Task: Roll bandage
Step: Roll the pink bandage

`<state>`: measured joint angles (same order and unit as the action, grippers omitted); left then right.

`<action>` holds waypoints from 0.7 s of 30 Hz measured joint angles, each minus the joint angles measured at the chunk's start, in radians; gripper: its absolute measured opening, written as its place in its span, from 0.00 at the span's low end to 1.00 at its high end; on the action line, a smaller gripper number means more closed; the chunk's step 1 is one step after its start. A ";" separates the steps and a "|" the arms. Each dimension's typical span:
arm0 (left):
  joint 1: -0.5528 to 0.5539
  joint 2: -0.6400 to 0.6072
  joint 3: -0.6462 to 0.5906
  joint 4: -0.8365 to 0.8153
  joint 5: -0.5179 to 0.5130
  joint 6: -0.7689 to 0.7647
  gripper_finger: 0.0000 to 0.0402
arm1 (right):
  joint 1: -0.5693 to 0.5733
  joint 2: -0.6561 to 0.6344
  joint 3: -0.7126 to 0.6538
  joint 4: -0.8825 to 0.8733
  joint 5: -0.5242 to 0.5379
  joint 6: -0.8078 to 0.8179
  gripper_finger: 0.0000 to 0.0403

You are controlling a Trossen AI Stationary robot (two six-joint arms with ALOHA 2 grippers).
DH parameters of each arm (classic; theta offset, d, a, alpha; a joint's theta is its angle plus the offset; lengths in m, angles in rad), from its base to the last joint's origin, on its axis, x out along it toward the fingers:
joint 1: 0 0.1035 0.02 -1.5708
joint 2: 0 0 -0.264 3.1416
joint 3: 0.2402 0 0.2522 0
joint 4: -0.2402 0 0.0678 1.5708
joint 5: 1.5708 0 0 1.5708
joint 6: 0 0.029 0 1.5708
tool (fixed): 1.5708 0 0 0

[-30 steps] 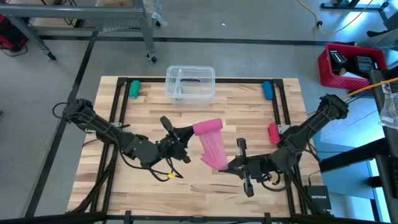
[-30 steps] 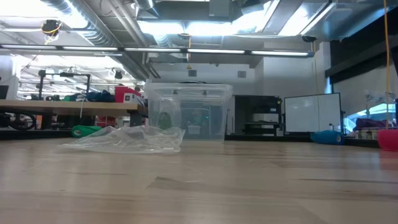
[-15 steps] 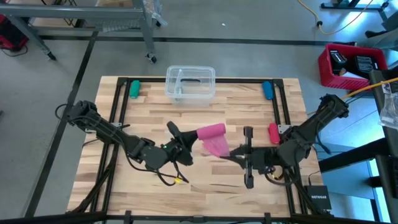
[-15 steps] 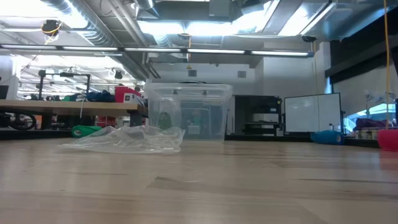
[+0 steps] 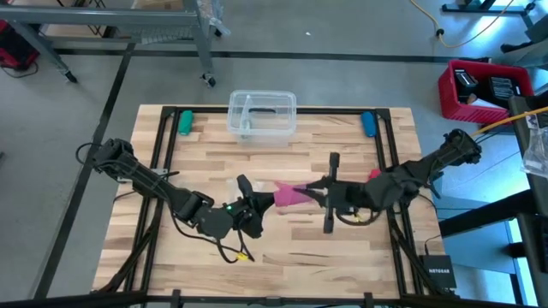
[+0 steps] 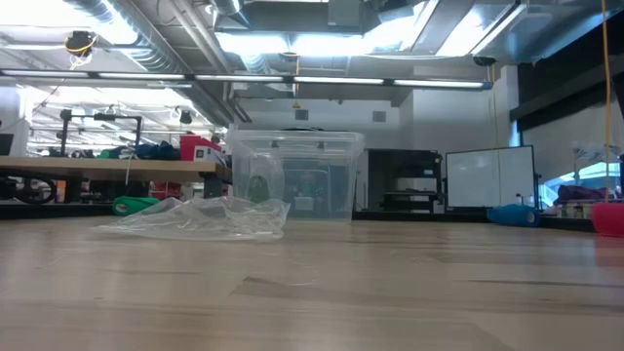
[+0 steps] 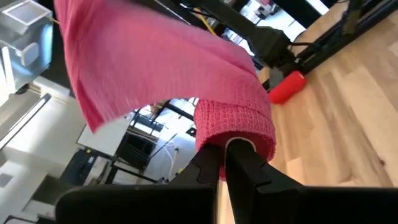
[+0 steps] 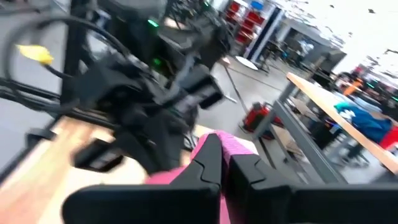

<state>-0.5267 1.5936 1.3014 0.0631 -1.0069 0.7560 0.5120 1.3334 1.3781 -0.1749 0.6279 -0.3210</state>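
Observation:
The pink bandage hangs in the air over the table's middle, between my two grippers. In the left wrist view it is a small roll with a loose strip running off toward my right arm. My left gripper is shut on the roll. My right gripper is shut on the strip's other end. Neither gripper nor the bandage shows in the low view. My left gripper has the roll by its end, at the tips of its shut fingers; the roll stands out beyond them, clear of the table. The fingers come about level from the table's left. My right gripper pinches the strip's free end between its two fingers, about level from the table's right. Pink cloth shows on both sides of the fingers; one layer or several, I cannot tell. The strip is lifted clear.
A clear plastic box stands at the far edge, with a crumpled clear wrapper near it. A green cylinder and a blue one lie at the far corners. A small red object lies right of centre.
My right gripper has risen and gone toward the far edge and toward my left gripper, carrying the strip's end. My left gripper has sunk a little toward the near edge and rolled. The loose strip between them, long and hanging a second ago, now spans only a short gap.

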 joint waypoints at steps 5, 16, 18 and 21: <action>-0.025 0.000 0.000 -0.050 0.002 -0.070 0.01 | -0.043 0.000 0.000 -0.043 0.045 0.009 0.01; -0.058 0.001 -0.002 -0.054 0.015 -0.065 0.01 | -0.167 0.011 0.001 -0.230 -0.152 0.214 0.01; -0.059 0.001 -0.002 -0.055 0.019 -0.065 0.01 | -0.178 0.025 0.000 -0.260 -0.207 0.237 0.02; -0.059 0.002 -0.003 -0.059 0.024 -0.070 0.01 | -0.186 0.047 0.001 -0.279 -0.247 0.291 0.03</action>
<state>-0.5854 1.5951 1.2984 0.0045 -0.9825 0.6861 0.3260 1.3807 1.3792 -0.4543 0.3809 -0.0296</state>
